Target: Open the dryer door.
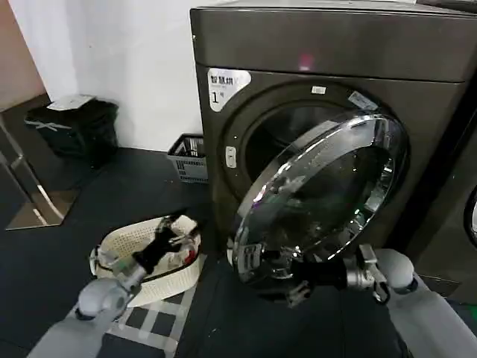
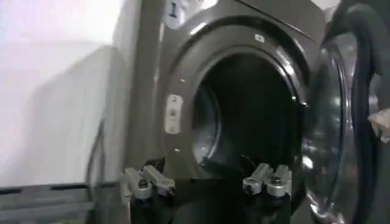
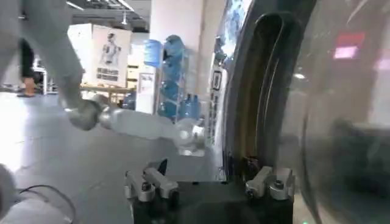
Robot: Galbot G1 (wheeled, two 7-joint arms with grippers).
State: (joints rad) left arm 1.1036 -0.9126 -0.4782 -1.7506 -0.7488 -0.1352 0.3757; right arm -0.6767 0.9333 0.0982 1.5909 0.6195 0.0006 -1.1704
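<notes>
Chrome-rimmed door is swung well out from the dryer, hinged on its right side, so the dark drum opening is exposed. Right gripper sits at the door's lower edge, down near its bottom-left rim; its wrist view has the fingers spread apart, with the rim right beside one of them, not clamped on anything as far as I can see. Left gripper hangs off to the dryer's left over a white basket on the floor, fingers also spread, holding nothing.
</notes>
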